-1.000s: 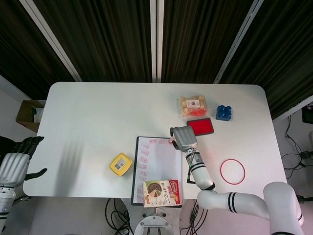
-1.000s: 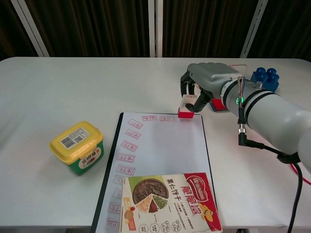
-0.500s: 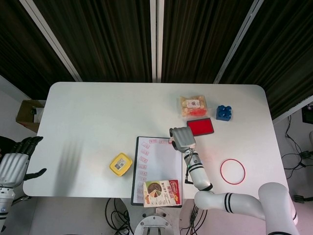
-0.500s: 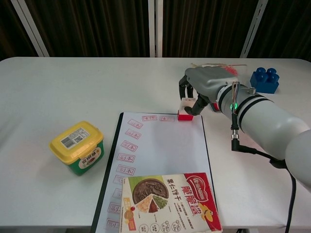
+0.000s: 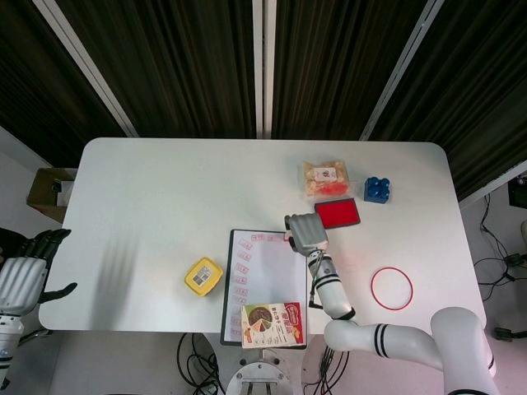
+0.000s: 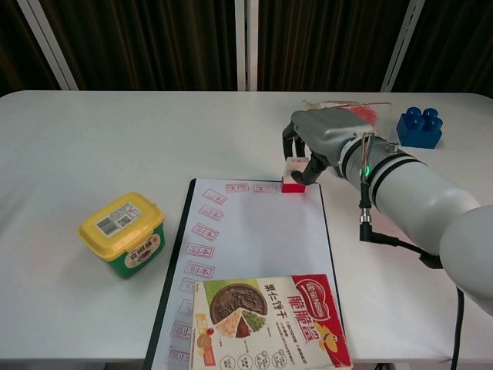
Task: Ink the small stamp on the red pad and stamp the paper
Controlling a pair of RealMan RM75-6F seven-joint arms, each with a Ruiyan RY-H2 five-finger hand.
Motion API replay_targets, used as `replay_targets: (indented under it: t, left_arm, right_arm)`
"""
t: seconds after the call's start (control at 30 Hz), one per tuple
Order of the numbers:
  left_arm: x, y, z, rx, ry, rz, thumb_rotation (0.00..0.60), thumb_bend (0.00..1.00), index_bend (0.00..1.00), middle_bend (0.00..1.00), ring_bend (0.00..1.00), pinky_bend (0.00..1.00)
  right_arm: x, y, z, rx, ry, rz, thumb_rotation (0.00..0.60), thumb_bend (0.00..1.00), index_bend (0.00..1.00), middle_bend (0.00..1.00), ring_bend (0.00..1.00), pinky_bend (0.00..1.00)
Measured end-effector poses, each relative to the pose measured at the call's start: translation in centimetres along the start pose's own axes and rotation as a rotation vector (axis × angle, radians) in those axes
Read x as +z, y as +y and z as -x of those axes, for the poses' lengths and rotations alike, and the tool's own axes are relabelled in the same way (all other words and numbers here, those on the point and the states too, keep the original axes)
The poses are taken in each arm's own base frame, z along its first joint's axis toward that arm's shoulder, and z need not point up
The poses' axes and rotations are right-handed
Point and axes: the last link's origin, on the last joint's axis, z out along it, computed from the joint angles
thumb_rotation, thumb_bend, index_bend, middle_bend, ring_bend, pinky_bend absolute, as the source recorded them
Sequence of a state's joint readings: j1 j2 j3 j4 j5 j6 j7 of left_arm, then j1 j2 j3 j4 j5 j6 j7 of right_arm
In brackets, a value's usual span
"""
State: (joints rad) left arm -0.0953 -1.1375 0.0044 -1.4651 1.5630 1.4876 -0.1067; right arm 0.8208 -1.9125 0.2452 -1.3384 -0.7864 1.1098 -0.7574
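I'm pinching the small stamp [image 6: 293,175] with my right hand [image 6: 317,139], fingers clamped on its light, rigid white top, pressing it squarely on the paper [image 6: 254,231].

Large red Chinese characters are printed on the pale part of the snack packet [image 6: 269,320] lying on the lower end of the paper [image 6: 246,231], but they cannot be made out with confidence. Red rectangular stamp marks [image 6: 202,231] are ranged along the paper's left and top edges, their characters too small to be read. A barcode label is carried on the yellow tub's [image 6: 123,233] lid, its digits illegible.
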Motion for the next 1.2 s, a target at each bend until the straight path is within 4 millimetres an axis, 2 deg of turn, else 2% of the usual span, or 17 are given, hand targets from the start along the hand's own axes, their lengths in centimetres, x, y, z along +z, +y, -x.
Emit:
replay_targets:
  t: [0.6, 1.2]
  left_arm:
    - [0.0, -0.2, 0.0, -0.001, 0.002, -0.001, 0.6, 0.0, 0.12, 0.14, 0.12, 0.2]
    - [-0.1, -0.3, -0.2, 0.0, 0.009, -0.004, 0.6, 0.0, 0.12, 0.14, 0.12, 0.2]
  right_arm:
    - [0.1, 0.2, 1.4, -0.057, -0.021, 0.011, 0.6, 0.48, 1.0, 0.89, 0.91, 1.0]
    - [0.2, 0.1, 1.9, -0.07, -0.016, 0.009, 0.6, 0.48, 1.0, 0.9, 0.91, 1.0]
